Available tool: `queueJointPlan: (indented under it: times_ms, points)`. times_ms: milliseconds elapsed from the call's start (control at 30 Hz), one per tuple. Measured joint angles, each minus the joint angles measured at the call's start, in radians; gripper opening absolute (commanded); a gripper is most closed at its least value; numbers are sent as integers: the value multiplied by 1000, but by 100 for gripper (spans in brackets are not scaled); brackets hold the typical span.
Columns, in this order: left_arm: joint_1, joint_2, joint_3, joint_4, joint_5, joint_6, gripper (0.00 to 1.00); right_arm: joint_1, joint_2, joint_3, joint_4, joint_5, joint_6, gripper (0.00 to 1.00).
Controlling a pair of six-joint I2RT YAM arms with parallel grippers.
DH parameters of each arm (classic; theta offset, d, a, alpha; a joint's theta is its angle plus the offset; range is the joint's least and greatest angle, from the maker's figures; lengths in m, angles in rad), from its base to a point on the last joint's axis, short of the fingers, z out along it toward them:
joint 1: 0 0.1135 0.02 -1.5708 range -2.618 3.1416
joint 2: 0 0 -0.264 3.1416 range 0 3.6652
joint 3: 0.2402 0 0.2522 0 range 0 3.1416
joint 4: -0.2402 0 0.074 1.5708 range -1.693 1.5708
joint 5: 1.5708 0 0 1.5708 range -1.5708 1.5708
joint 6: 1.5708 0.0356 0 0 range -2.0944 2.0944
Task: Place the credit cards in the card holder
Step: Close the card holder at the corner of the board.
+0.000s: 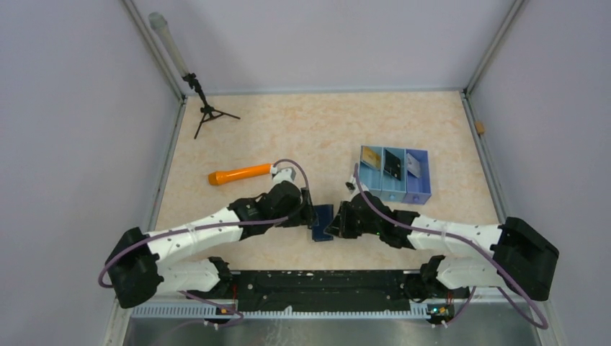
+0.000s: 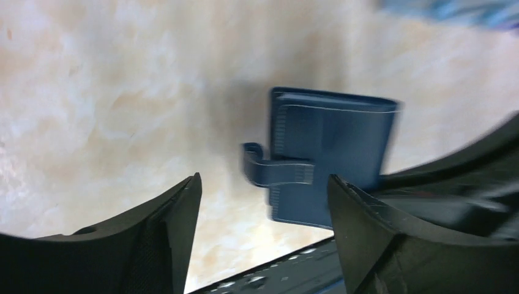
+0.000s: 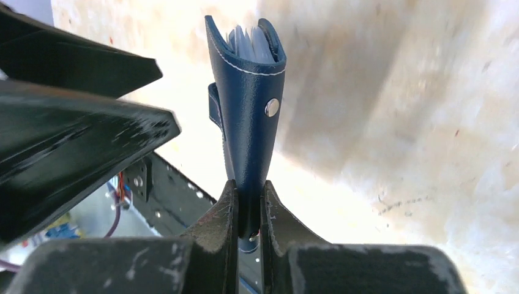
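Claw first: the right claw (image 3: 248, 191) is pressed together on the wallet (image 3: 248, 104), one end of which is pinched between both fingers. The wallet is held on edge, standing up away from the claw, and its round stud (image 3: 272, 108) is turned toward the right wrist camera. At the far end the covers gape a little and pale blue is seen between them.

The left claw (image 2: 265, 179) is spread wide and nothing is gripped by it. In the left wrist view the wallet's flat navy cover (image 2: 333, 159) is seen just past the fingers (image 2: 165, 239), with its strap (image 2: 272, 171) sticking out sideways. Whether a finger touches the wallet cannot be told, as that view is blurred.

From above, the two claws (image 1: 308, 210) (image 1: 335, 225) are seen facing each other close to the middle of the bench's (image 1: 324, 130) near edge, with the wallet (image 1: 322, 222) between them.

Three cards (image 1: 393, 164) are kept in a blue tray (image 1: 416, 194) set toward the right edge, beyond the right claw, one to a compartment: gold at the left, black in the middle, pale at the right.

An orange cylinder (image 1: 241, 174) is laid on the left half of the bench, beyond the left claw. A small black tripod (image 1: 207, 109) is stood in the far left corner.
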Motion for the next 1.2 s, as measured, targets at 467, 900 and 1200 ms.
queueJointPlan:
  times_ms: [467, 900, 1200]
  points:
    - [0, -9, 198, 29, -67, -18, 88, 8, -1, 264, -274, 189, -316, 0]
    - [4, 61, 198, 122, -64, -65, 89, 77, -1, 298, -319, 263, -405, 0]
    - [8, 121, 198, 123, -68, -90, 57, 114, 63, 350, -376, 350, -424, 0]
